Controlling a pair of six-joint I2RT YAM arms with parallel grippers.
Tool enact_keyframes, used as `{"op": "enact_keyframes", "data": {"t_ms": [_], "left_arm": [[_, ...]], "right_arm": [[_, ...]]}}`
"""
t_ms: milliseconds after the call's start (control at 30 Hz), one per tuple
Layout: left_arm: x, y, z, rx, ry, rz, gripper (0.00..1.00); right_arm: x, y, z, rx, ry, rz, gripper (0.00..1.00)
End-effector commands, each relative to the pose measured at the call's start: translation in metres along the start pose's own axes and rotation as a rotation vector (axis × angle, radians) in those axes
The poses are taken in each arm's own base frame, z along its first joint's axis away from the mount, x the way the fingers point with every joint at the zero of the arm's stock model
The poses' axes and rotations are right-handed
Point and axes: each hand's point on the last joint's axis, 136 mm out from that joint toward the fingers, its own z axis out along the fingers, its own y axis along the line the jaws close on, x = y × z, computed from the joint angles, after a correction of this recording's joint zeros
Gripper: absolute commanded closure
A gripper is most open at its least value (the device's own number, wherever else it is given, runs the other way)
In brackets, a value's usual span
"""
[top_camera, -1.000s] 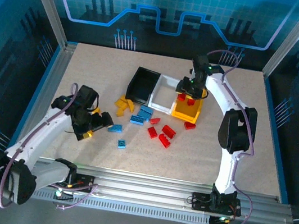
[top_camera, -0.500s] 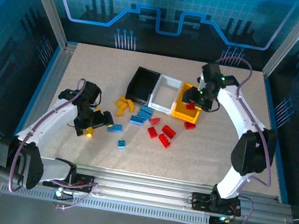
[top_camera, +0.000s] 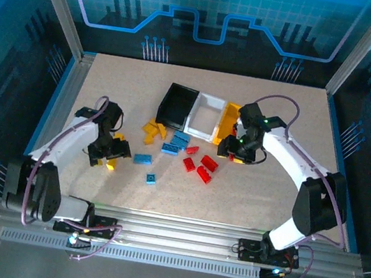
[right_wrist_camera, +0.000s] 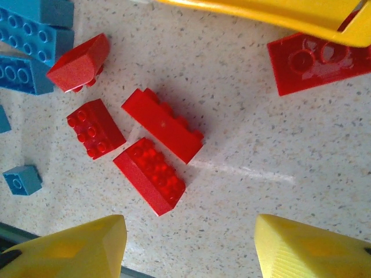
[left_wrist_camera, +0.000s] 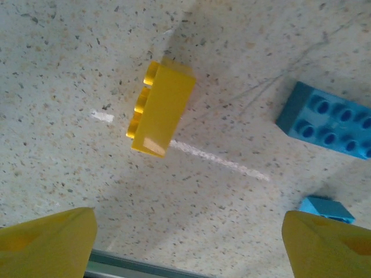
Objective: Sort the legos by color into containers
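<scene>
Since sorting goes by colour, the left fingers (left_wrist_camera: 49,238) gape empty over a yellow brick (left_wrist_camera: 162,110), the right fingers (right_wrist_camera: 78,243) likewise over red bricks (right_wrist_camera: 162,124) near the yellow bin (top_camera: 229,121).

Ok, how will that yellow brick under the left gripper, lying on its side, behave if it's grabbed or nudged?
The yellow brick looks like hard moulded plastic, so probably stiff and light. Flat-faced and lying on its side on the table, it should slide rather than roll, though a nudge might tip it. Its glossy faces may be slightly slippery.
</scene>
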Motion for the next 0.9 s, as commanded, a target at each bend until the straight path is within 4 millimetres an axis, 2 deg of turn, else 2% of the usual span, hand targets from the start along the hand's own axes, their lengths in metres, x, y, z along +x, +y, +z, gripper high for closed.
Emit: {"op": "enact_keyframes", "data": {"t_ms": [0,133,333,633,867], "left_arm": [[-0.011,0.002,0.011,-0.034,0.007,0.03,0.18],[-0.018,0.007,0.028,-0.091,0.043,0.057,0.21],[-0.028,0.017,0.044,-0.16,0.074,0.083,0.3],[-0.031,0.02,0.058,-0.174,0.102,0.091,0.56],[-0.031,0.016,0.052,-0.152,0.094,0.096,0.75]], "right_arm": [[0.005,0.007,-0.011,-0.038,-0.033,0.018,0.38],[0.009,0.003,-0.017,-0.022,-0.042,0.013,0.38],[0.011,0.001,-0.019,-0.014,-0.049,0.019,0.38],[0.008,0.004,-0.019,-0.031,-0.061,0.048,0.38],[0.004,0.007,-0.026,-0.033,-0.076,0.047,0.38]]}}
